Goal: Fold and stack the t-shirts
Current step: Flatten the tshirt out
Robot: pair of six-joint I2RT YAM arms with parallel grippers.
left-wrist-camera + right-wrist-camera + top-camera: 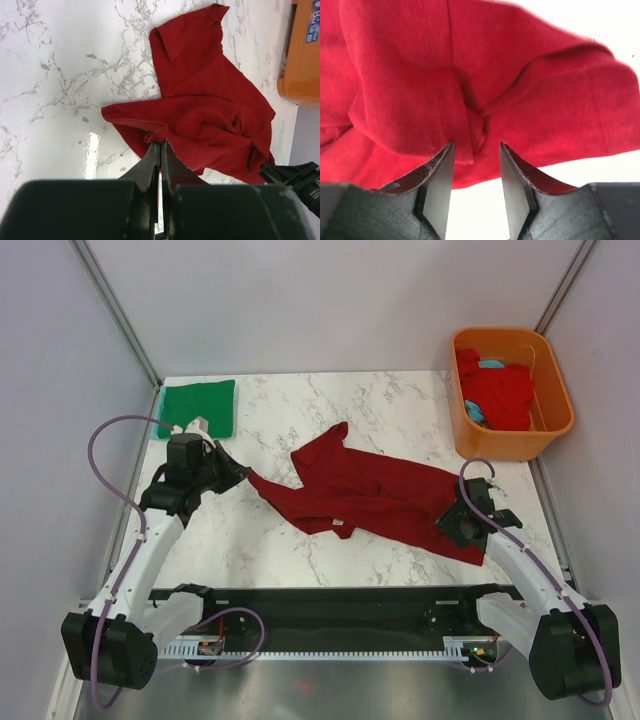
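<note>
A dark maroon t-shirt lies crumpled across the middle of the marble table. My left gripper is shut on the shirt's left corner, the cloth pinched between the fingertips. My right gripper stands open at the shirt's right end, its jaws apart with a fold of the red cloth just ahead of them and nothing clamped. A folded green t-shirt lies at the back left. Brighter red and light blue shirts lie in the tub.
An orange plastic tub stands at the back right corner, also seen at the right edge of the left wrist view as an orange wall. Grey walls enclose the table on three sides. A black rail runs along the near edge.
</note>
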